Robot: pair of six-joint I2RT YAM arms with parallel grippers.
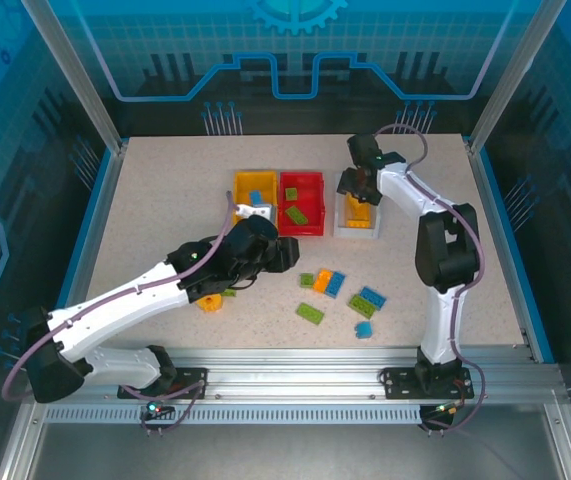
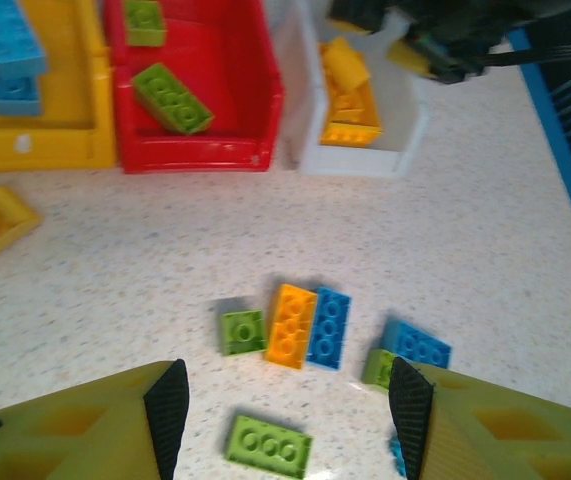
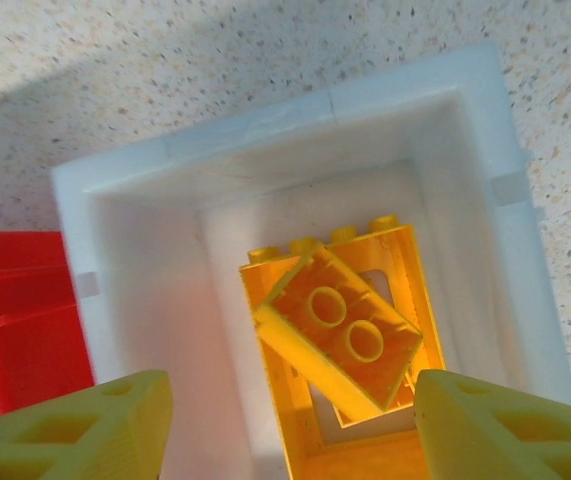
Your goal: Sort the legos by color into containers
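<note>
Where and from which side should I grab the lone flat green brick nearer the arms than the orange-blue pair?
Pinch the flat green plastic brick across its two long side walls, coming straight down from above: it lies flat, studs down, with bare table on both long sides.

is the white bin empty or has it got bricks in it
Not empty. The white bin holds orange-yellow bricks, a small one lying tilted on a larger one.

We've got a beige speckled table point(image 2: 465, 270), a yellow bin point(image 2: 35, 155), a red bin point(image 2: 190, 155), a whitish bin point(image 3: 135, 300), then blue bricks point(image 2: 329, 327), green bricks point(image 2: 268, 446) and orange bricks point(image 2: 292, 325).
</note>
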